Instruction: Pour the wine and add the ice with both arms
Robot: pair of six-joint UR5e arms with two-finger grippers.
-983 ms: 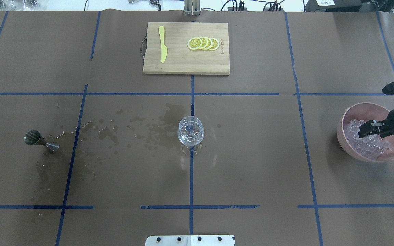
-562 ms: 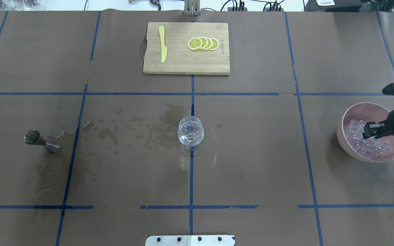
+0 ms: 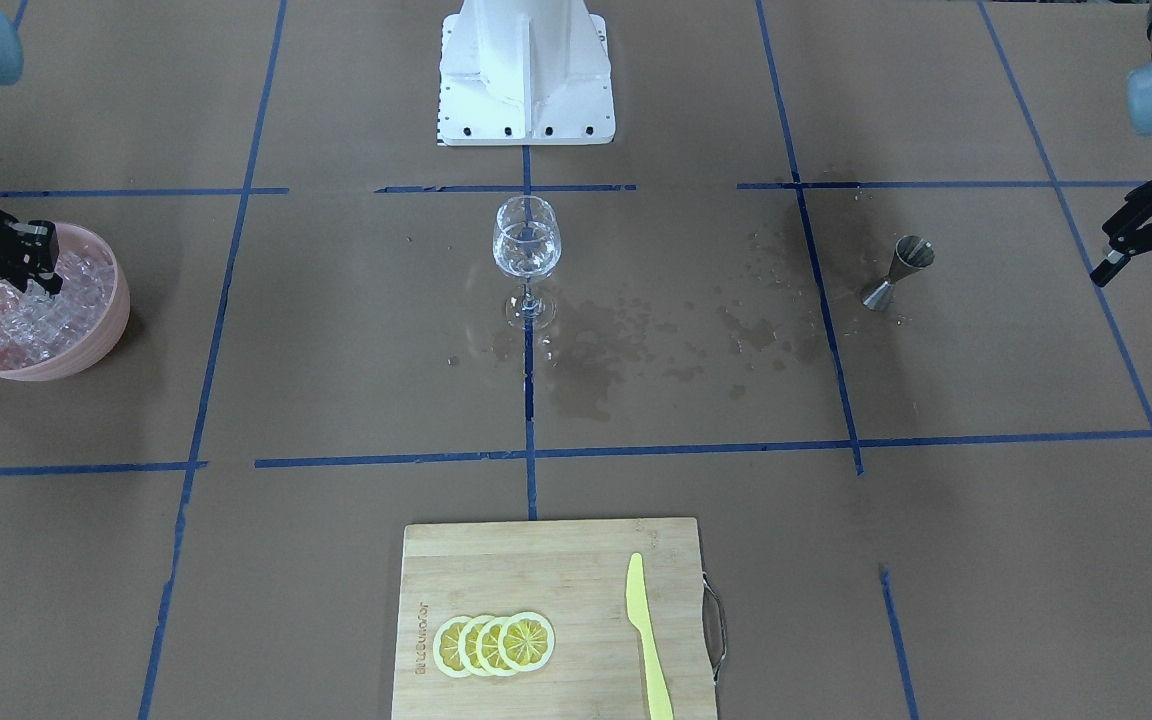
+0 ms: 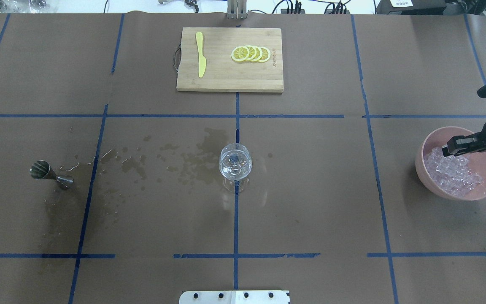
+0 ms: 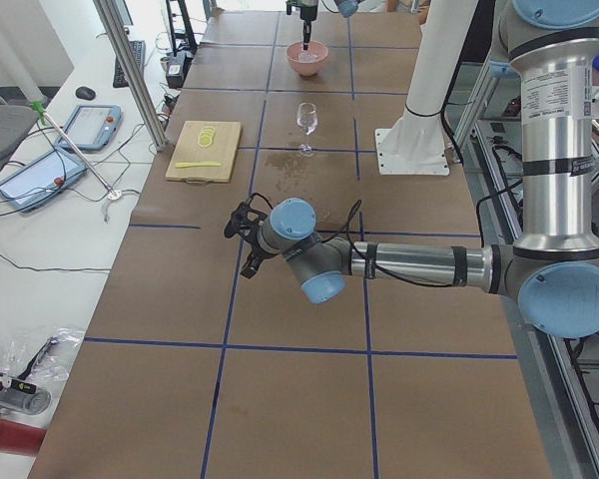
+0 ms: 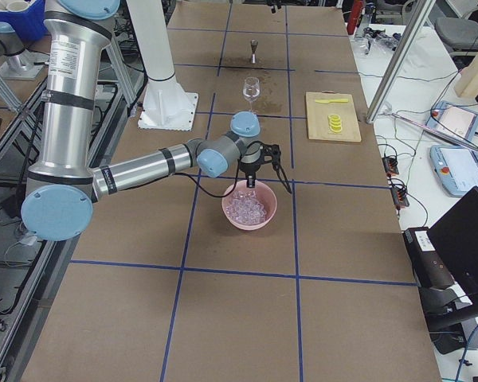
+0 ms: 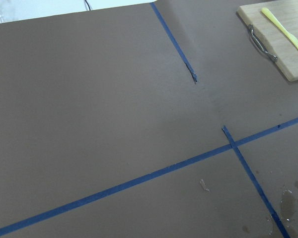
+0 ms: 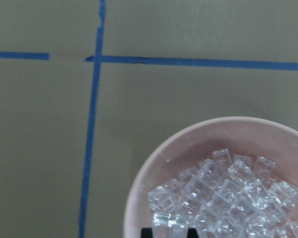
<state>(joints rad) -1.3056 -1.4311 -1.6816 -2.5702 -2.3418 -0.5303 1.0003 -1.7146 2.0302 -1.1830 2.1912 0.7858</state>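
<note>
The ice [image 4: 456, 173] is lying heaped in the bowl [image 4: 421, 165], just below my right hand [image 4: 446, 148] and toward its 5 o'clock: small glassy, whitish cubes. That hand is lifting what looks like one cube. The wine [image 4: 234, 167] is sitting clear and shallow in the glass [image 4: 235, 157] at the table's [image 4: 310, 190] centre. My left hand [image 3: 1141, 292] is hanging with its fingers spread.

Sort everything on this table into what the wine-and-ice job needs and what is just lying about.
For the job:
clear stemmed wine glass holding a little clear liquid; pink round bowl; clear glassy ice cubes in it; steel double-cone jigger; right gripper over the bowl; left gripper, open.

Lying about:
bamboo cutting board; yellow lemon slices and yellow plastic knife on it.
</note>
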